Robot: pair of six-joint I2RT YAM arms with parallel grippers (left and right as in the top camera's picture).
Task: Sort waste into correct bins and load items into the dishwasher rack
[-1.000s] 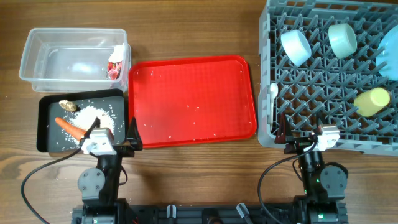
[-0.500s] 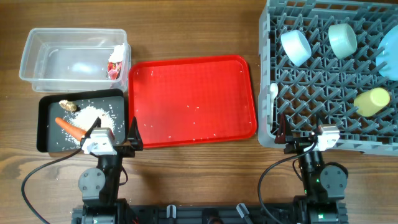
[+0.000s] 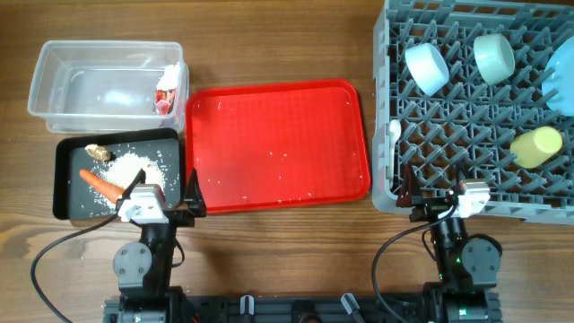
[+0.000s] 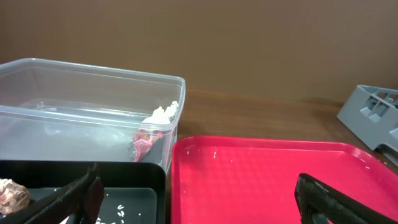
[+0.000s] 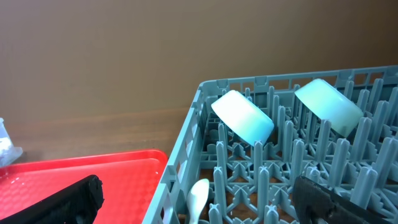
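The grey dishwasher rack [image 3: 484, 184] at the right holds two pale blue-green bowls [image 3: 426, 67] [image 3: 493, 56], a pale blue plate [image 3: 560, 79] at the frame edge, a yellow cup [image 3: 536, 145] and a white spoon [image 3: 395, 135]. The clear tub [image 3: 90, 63] holds the red-and-white wrapper [image 3: 166, 90]. The black tray [image 3: 67, 179] holds the carrot [image 3: 100, 186], the beige lump [image 3: 99, 152] and rice grains [image 3: 136, 166]. My left gripper [image 3: 164, 191] is open and empty over the black tray's right edge. My right gripper [image 3: 429, 196] is open and empty at the rack's front left corner.
A flat red serving tray [image 3: 278, 144] with a few stray grains lies between the bins and the rack. In the left wrist view the tub [image 4: 81, 106], wrapper [image 4: 146, 140] and red tray [image 4: 261, 174] lie ahead. In the right wrist view the spoon [image 5: 198, 196] stands inside the rack [image 5: 205, 124].
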